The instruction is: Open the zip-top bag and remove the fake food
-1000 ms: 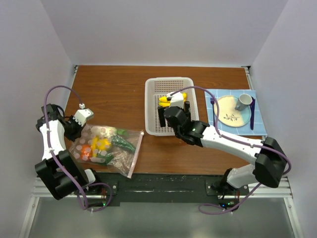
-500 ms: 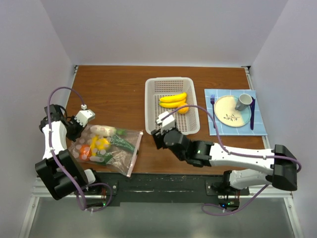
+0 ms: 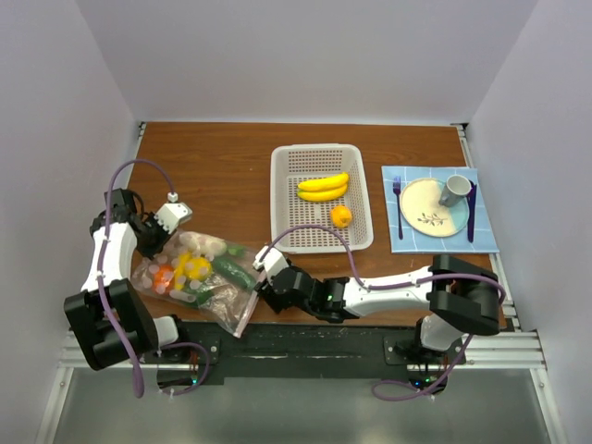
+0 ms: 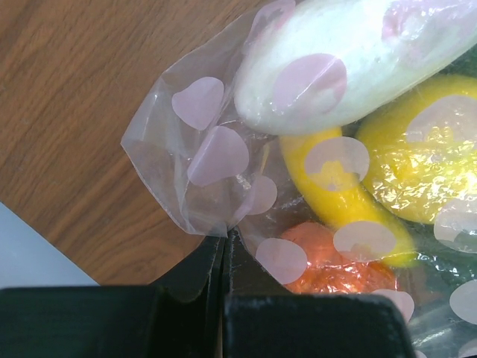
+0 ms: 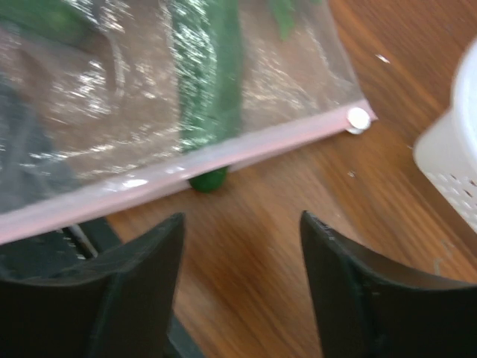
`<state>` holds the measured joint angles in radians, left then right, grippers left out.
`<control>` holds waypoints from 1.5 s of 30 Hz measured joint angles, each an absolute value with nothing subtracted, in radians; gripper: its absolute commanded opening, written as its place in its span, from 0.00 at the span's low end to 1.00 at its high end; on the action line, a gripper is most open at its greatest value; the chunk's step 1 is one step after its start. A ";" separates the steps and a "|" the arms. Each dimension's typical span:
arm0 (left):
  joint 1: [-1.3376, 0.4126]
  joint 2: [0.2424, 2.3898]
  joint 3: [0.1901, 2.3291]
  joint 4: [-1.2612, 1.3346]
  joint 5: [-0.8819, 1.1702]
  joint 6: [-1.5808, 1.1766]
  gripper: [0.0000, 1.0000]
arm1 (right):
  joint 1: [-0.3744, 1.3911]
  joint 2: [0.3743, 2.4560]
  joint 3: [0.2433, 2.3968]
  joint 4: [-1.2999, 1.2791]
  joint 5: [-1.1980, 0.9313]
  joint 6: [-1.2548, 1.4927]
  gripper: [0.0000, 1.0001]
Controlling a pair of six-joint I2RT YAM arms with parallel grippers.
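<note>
Zip-top bag [image 3: 227, 301]: flat on bench, front-left, near the edge; fake food [image 3: 194, 268] inside
Left gripper [image 4: 224, 245]: clamped on the bag's rear corner film
Right gripper [image 5: 238, 246]: jaws apart, empty, facing pink zip strip [image 5: 223, 153]
Hazard: thin film may slip free; a pull may drag the bag off the edge

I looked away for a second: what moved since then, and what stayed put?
The right gripper drew back from the basket, leftward and toward the near edge, to the pink zip strip of the zip-top bag, jaws open, empty. The left gripper shifted slightly, pinching the bag's corner throughout. The bananas and plate stayed.
</note>
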<state>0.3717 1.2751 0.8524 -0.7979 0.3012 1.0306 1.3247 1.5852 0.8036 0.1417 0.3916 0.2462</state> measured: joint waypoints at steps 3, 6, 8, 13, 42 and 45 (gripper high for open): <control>0.371 1.282 0.852 -0.793 0.298 1.028 0.00 | 1.328 1.592 0.804 0.187 0.342 0.245 0.70; 0.370 1.282 0.841 -0.782 0.297 1.027 0.00 | 1.328 1.629 0.812 0.216 0.299 0.245 0.70; 0.370 1.282 0.831 -0.778 0.294 1.027 0.00 | 1.328 1.668 0.822 0.226 0.277 0.245 0.69; 0.370 1.282 0.822 -0.772 0.283 1.028 0.00 | 1.328 1.746 0.836 0.234 0.238 0.245 0.69; 0.350 1.312 0.820 -0.764 0.272 1.028 0.00 | 1.331 1.901 0.981 0.275 0.289 0.233 0.09; 0.350 1.318 0.818 -0.742 0.253 1.012 0.00 | 1.346 1.842 0.923 0.263 0.323 0.257 0.09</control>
<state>0.3500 1.3178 0.8181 -0.7422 0.2531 1.0122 1.3457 1.8416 0.9230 0.2634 0.3233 0.2565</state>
